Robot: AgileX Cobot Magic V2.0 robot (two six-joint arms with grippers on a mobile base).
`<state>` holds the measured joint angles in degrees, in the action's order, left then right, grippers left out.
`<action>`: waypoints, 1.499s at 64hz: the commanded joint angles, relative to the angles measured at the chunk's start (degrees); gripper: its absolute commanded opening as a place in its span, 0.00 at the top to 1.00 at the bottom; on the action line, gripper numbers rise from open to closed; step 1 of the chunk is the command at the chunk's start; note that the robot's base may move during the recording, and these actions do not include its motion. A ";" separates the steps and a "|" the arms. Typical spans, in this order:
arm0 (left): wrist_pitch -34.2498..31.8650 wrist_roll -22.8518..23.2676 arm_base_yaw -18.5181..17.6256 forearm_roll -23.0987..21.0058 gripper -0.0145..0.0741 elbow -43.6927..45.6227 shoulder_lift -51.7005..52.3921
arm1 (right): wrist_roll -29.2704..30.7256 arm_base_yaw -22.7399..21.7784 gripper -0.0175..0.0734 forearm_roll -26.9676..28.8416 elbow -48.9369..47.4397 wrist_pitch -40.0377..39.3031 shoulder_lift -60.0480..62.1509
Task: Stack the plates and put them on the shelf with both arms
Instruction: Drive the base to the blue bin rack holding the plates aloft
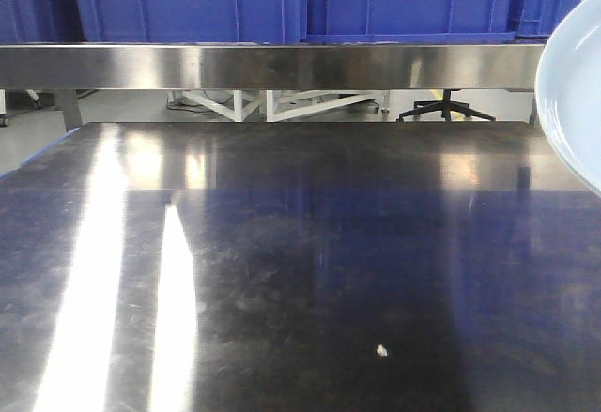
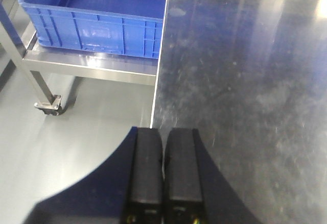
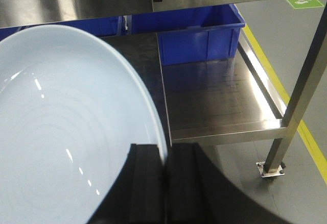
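Now a plate [image 3: 66, 132] is pinched at its rim by the right gripper [image 3: 164, 183], up over the table [image 1: 282, 262]. The left gripper [image 2: 163, 175] is pressed closed, w/ nothing held. Next, prob., the plate must be lifted level to the shelf [image 1: 282, 65].

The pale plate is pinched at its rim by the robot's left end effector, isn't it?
Not quite: the side is wrong. The pale plate is pinched at its rim by the right end effector, as the right wrist-mounted view shows. In the left wrist-mounted view, the left end effector is shut and empty.
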<state>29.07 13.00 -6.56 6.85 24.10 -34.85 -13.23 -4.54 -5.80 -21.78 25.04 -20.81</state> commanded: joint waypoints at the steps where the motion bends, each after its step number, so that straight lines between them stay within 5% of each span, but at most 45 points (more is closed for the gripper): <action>1: -3.78 0.34 0.08 0.00 0.74 1.53 0.07 | 0.11 -0.40 0.74 -0.40 -1.76 -5.57 -0.22; 96: -3.78 0.34 0.08 0.00 0.74 1.53 0.07 | 0.11 -0.40 0.74 -0.40 -1.76 -5.14 -0.22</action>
<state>29.07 13.00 -6.56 6.85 24.10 -34.85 -13.23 -4.63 -5.80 -21.78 25.28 -20.81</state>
